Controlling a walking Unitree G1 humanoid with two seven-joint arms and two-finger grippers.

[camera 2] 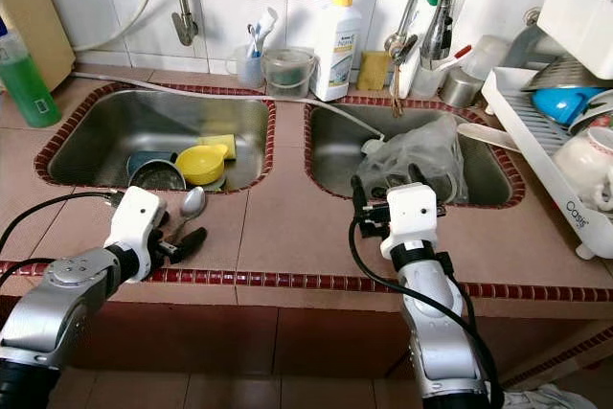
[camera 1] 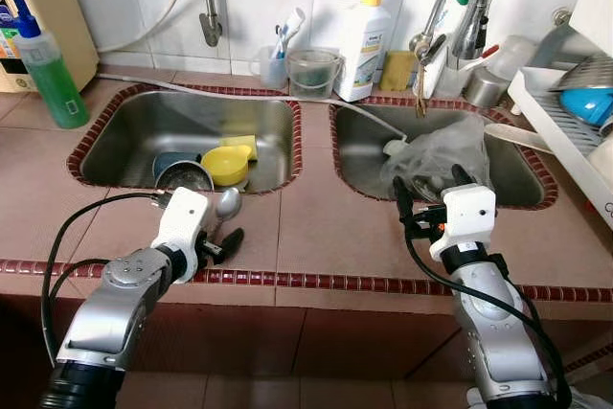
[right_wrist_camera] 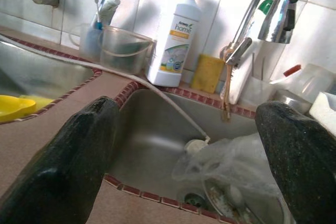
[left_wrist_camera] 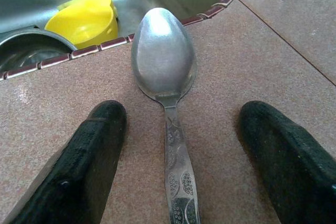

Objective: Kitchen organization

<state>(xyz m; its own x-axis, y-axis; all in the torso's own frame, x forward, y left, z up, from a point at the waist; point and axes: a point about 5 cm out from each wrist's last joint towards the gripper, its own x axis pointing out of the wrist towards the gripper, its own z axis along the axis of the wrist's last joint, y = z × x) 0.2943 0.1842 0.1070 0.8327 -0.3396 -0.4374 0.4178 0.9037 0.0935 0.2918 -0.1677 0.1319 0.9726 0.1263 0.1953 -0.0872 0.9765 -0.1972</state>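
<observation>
Home kitchen — twin sinks [camera 1: 124, 155], tap [camera 1: 469, 7], dish rack [camera 1: 560, 146] w/ crockery.

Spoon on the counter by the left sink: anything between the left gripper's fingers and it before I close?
Nothing visible. The spoon lies flat on the tiled counter, its handle running between the open fingers of the left gripper. The sink rim and yellow bowl sit beyond the spoon's bowl, clear of the fingers.

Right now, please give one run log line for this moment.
left claw: open, astride spoon on counter | right claw: open, at right sink edge | spoon: not gripped
</observation>
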